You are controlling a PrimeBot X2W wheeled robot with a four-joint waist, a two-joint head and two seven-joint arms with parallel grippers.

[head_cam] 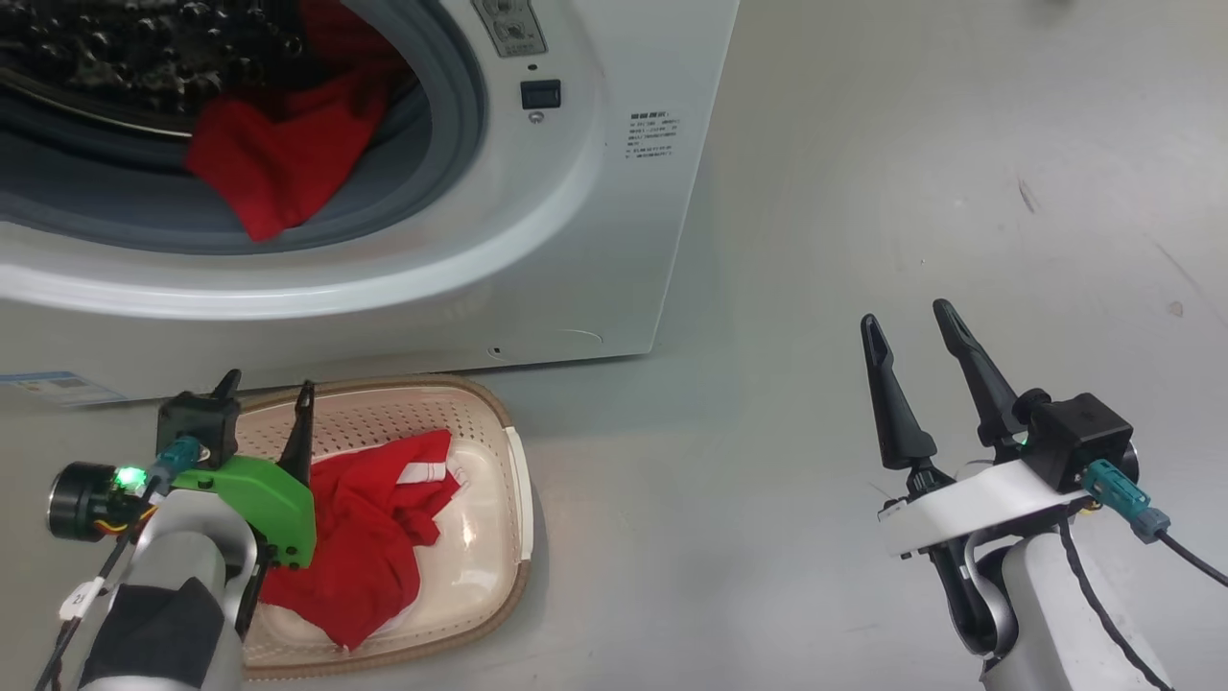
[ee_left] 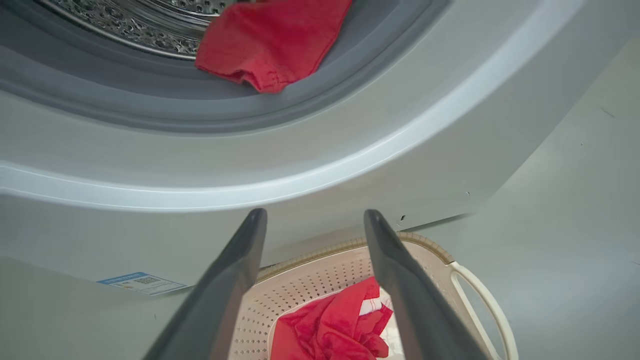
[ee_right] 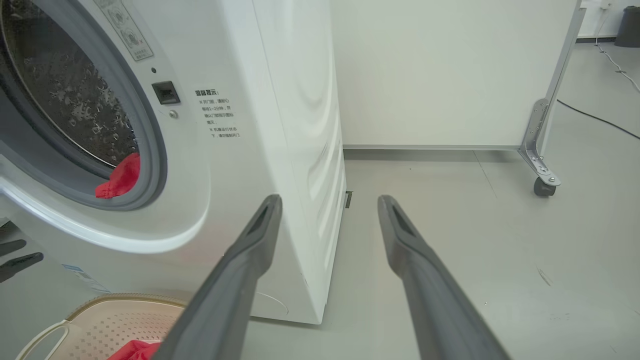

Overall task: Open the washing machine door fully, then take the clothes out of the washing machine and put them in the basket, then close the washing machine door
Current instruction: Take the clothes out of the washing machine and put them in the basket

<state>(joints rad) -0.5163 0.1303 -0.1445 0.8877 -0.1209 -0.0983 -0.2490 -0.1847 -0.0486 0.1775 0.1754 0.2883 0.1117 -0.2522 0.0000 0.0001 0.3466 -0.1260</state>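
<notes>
The left claw (head_cam: 268,382) is at the lower left of the head view. Its fingertips overlap the upper rim of the basket (head_cam: 384,417), and its two dark fingers are spread with nothing between them. In the left wrist view the same fingers frame one red garment (ee_left: 330,330), which lies crumpled in the basket with a white stripe showing. I judge that this piece of the clothes is already delivered.

The second red garment (head_cam: 273,158) is at the upper left of the head view, in the mouth of the washing machine (head_cam: 576,192). It hangs out of the steel drum (ee_left: 150,30) across the grey rubber ring (head_cam: 451,125). Its long axis runs from the drum down toward the bottom of the frame and ends in a loose corner that rests on the ring. From the left claw it lies almost straight up the picture, above and somewhat ahead — the next reach depends on this relation. The loose corner seems to me the easiest place to pinch.

The right claw (head_cam: 906,315) stands at the lower right over the bare floor (head_cam: 863,144). It is also spread and empty, well apart from both the machine's mouth and the basket. The left arm is clearly the nearer one.
</notes>
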